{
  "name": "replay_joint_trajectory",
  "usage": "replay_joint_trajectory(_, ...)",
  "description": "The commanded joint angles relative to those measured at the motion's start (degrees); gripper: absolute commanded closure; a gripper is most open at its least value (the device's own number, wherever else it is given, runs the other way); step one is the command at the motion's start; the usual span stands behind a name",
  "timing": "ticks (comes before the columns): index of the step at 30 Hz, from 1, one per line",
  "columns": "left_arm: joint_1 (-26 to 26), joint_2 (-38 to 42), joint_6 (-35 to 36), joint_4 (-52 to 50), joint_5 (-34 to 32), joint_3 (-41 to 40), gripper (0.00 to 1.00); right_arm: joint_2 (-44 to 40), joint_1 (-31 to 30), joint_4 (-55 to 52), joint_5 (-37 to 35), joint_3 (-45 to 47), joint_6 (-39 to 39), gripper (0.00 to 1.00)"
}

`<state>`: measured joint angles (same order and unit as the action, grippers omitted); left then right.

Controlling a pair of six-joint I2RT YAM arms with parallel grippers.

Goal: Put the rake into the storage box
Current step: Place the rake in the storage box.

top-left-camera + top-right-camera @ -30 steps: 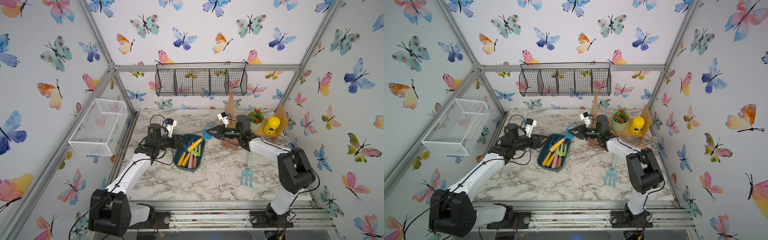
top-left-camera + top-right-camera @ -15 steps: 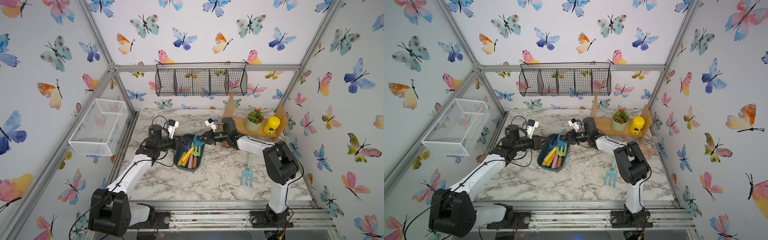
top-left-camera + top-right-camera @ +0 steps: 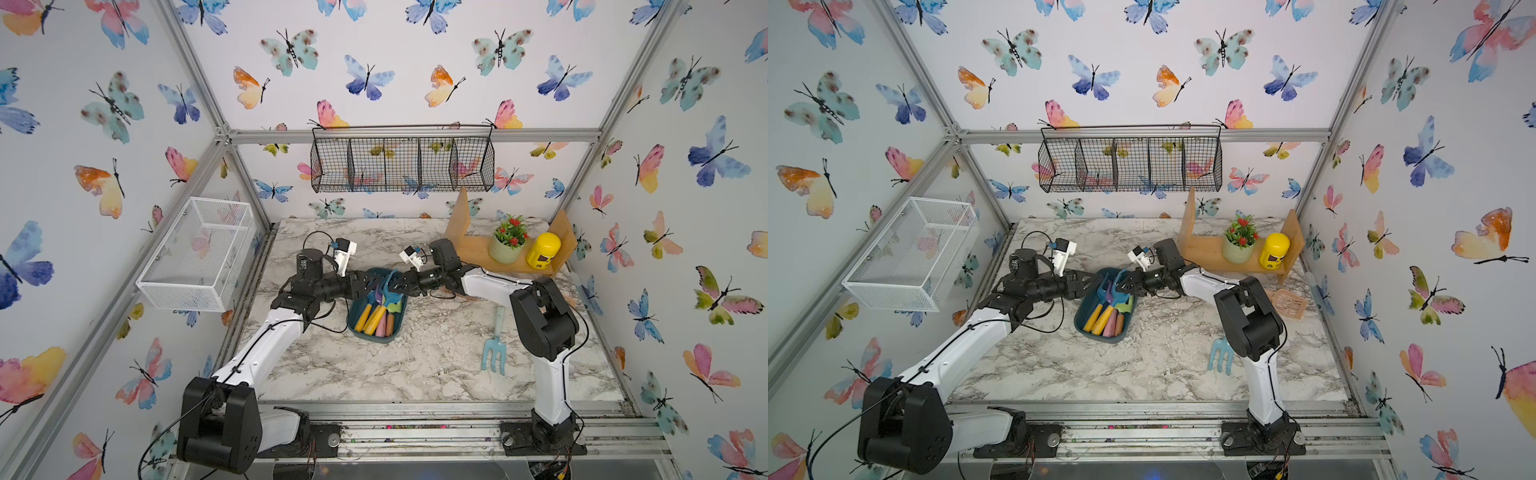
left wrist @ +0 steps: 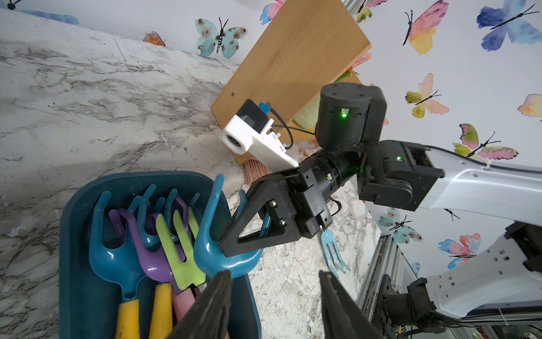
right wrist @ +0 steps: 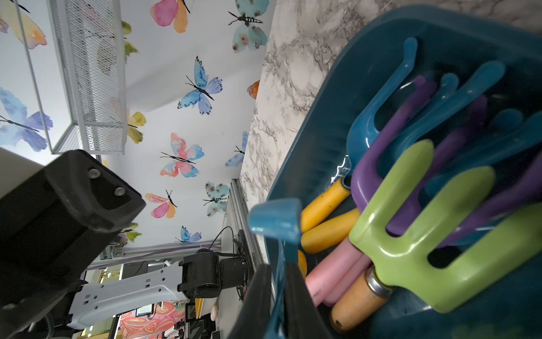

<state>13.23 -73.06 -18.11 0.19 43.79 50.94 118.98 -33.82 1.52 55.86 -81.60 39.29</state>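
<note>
The storage box [image 3: 354, 328] [image 3: 1084, 328] [image 4: 73, 264] [image 5: 316, 141] is a dark teal tub in mid-table, with several toy rakes lying in it. My right gripper [image 3: 395, 286] [image 3: 1122, 286] [image 5: 278, 267] is shut on the head of a blue rake [image 3: 388, 291] [image 4: 214, 252] [image 5: 275, 217]. It holds that head over the box's far right rim, tines up. The held rake's handle is hidden. My left gripper [image 3: 369, 286] [image 3: 1096, 286] [image 4: 274, 273] is open at the box's far end, one finger [image 4: 217, 296] over the tub, close under the blue rake's head.
A pale blue rake [image 3: 494, 349] [image 3: 1221, 357] lies on the marble near my right arm. At the back right, a wooden shelf [image 3: 478, 249] carries a plant pot [image 3: 505, 247] and a yellow canister [image 3: 542, 249]. Also here: a black wire basket [image 3: 401, 164] and a white mesh basket [image 3: 199, 253].
My right gripper has carried the blue rake left and down, from beside the box to over its far end. The left gripper has edged slightly closer to the box.
</note>
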Motion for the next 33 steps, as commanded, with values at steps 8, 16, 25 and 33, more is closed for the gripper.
replay_joint_trajectory(8,0.12,-0.5,-0.52,1.54,1.39,-0.82,0.48,4.15,-2.46,-10.95,-5.59,-9.16,-7.05,0.74)
replay_joint_trajectory(16,0.13,-0.9,-0.92,2.07,1.56,-0.77,0.47,3.48,-2.49,-16.9,-13.11,-12.27,-9.69,0.35)
replay_joint_trajectory(25,0.13,-1.86,-1.83,3.07,2.02,-0.4,0.48,2.43,-2.54,-25.63,-21.62,-15.15,-12.15,0.2)
replay_joint_trajectory(33,0.13,-2.09,-2.12,3.84,1.49,-0.08,0.48,-6.0,-2.48,-28.5,-35.99,-12.21,-13.98,0.19)
